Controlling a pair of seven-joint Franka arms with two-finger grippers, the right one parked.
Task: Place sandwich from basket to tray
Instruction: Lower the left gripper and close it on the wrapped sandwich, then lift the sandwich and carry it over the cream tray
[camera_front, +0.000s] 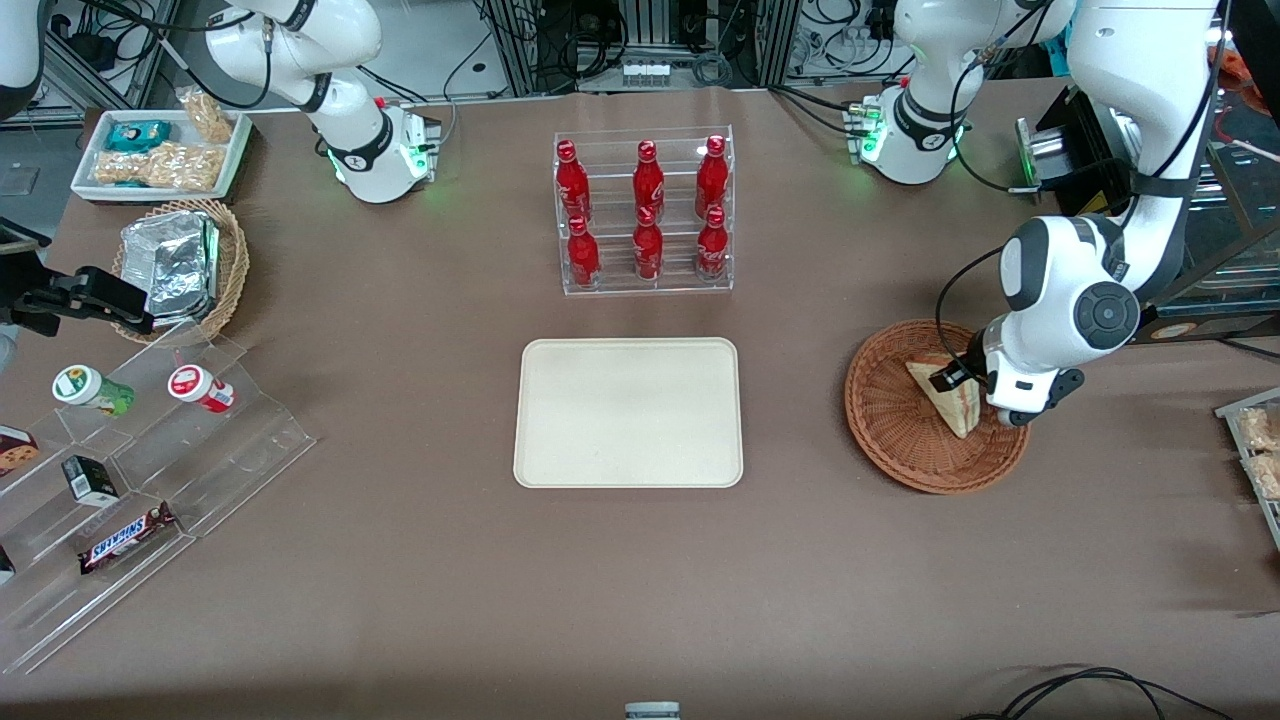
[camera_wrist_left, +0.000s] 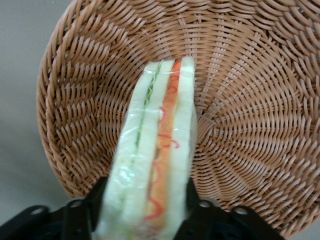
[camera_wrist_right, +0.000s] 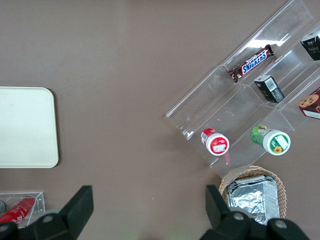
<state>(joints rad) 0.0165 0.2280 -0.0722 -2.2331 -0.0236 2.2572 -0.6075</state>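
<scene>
1. Gripper (camera_wrist_left: 145, 212): positioned above the basket (camera_front: 890, 440), at the right of the front view. Its two fingers (camera_wrist_left: 192, 207) are closing on the two bread faces of the sandwich (camera_wrist_left: 157, 150), to pinch it across its thickness.
2. Sandwich: located in the basket, standing on edge between the fingers, cut side with red, orange and green layers facing the wrist camera. Holding it by the flat bread faces probably keeps the layers from sliding apart.
3. Contact status: whether the sandwich rests on the wicker or is lifted clear cannot be determined.
4. Tray (camera_front: 628, 412): centre of the front view, well apart from the basket, toward the parked arm's end of the table. Nothing lies on it.
5. Bottle rack (camera_front: 645, 210): stands just above the tray in the front view. A low carry should pass in front of it.
6. Judged step: grasp being made; lift and transfer not yet done.
</scene>
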